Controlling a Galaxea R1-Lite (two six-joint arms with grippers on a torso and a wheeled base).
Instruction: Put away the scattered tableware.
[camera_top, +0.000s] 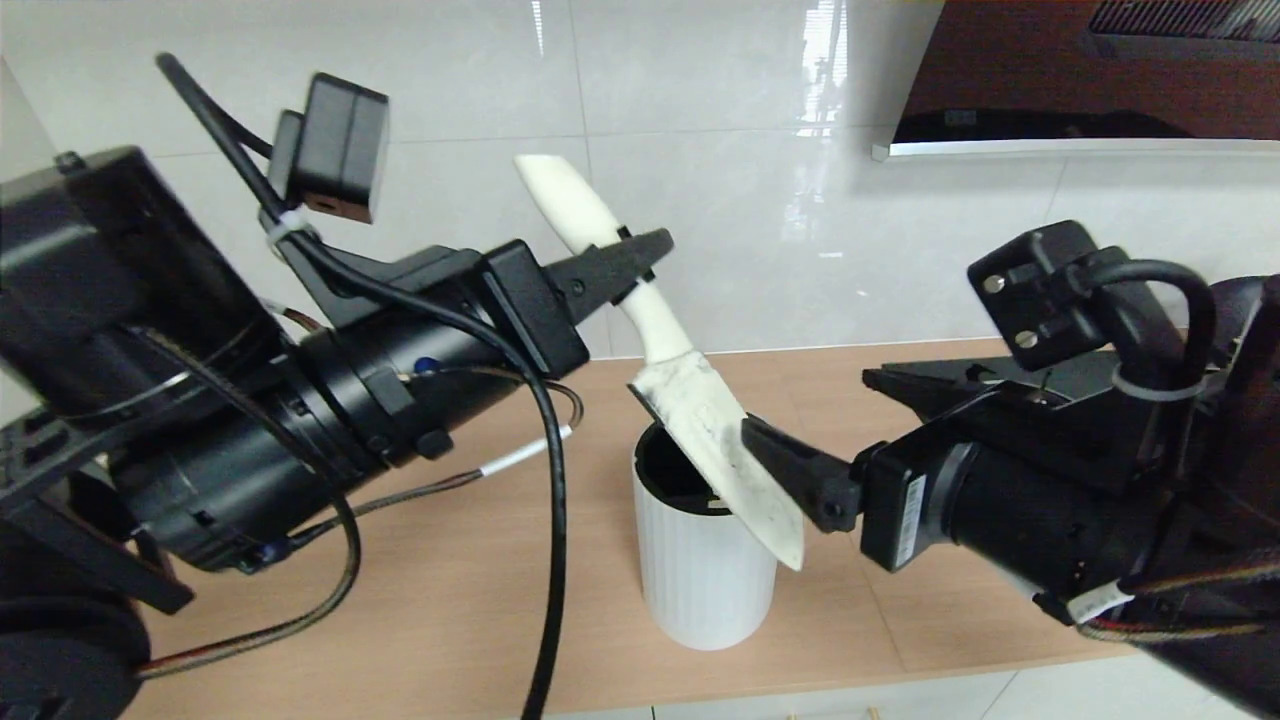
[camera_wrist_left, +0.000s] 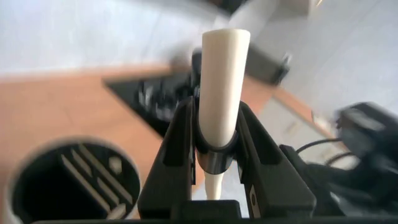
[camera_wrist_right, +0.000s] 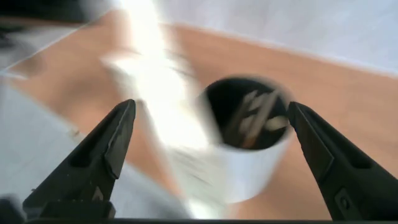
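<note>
Over the wooden desk (camera_top: 450, 560), in the head view, my left tool (camera_top: 640, 265) is clamped across the handle of the white knife (camera_top: 700, 400). The knife's long axis slants: handle end up and to my left, blade tip down and to my right. The blade crosses in front of the rim of the white ribbed holder (camera_top: 705, 580), and its tip shows against the holder's outer wall, so I cannot tell whether the point stands over the mouth or just outside it. My right tool (camera_top: 800, 475) sits beside the blade on the right. One of its fingers comes very close to the blade, though I cannot say if it touches.

In the left wrist view, my left tool (camera_wrist_left: 217, 143) pinches the knife (camera_wrist_left: 222, 81) snugly at mid-handle. The holder (camera_wrist_left: 74, 140) lies off to one side of the tool, not straight beneath it, with a few slim slots inside.

In the right wrist view, my right tool (camera_wrist_right: 210, 107) is spread wide and holds nothing. The knife (camera_wrist_right: 168, 106) passes between its fingers as a pale streak, just beside the holder (camera_wrist_right: 261, 168).

I judge that the left arm alone carries this move. The tip needs to come over the dark mouth, and the axis needs to swing more upright before I lower.
</note>
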